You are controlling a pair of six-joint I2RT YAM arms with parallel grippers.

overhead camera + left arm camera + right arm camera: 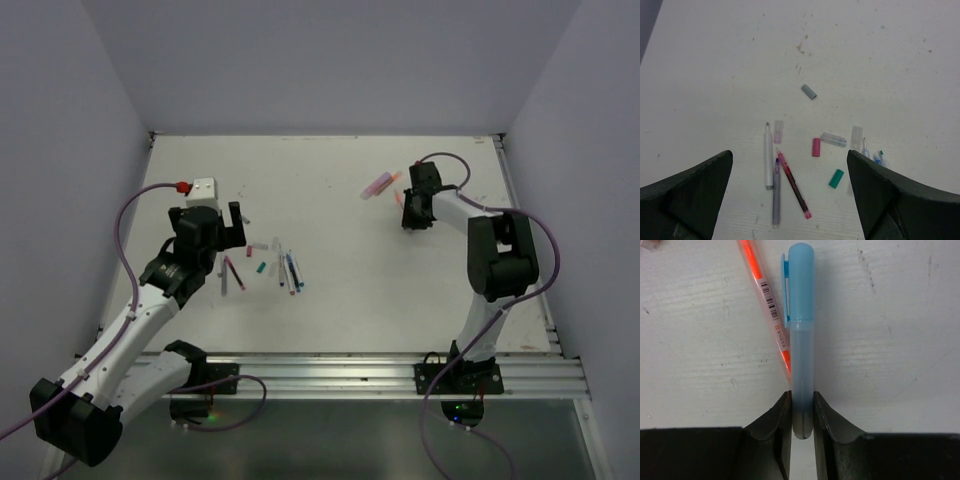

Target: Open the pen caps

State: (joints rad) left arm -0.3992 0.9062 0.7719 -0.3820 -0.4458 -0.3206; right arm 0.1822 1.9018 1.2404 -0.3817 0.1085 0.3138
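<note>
The right gripper [802, 412] is clamping a capped blue pen [801, 355]. The left gripper [788, 165] is hovering open over loose caps [809, 91].

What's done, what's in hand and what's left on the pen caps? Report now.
Done: a grey cap, pink cap and teal cap lie loose among bare-tipped pens under the open left gripper. In hand: the right gripper is shut on the light blue pen, blue cap on. Left: that cap, and probably the orange pen beside it.
</note>
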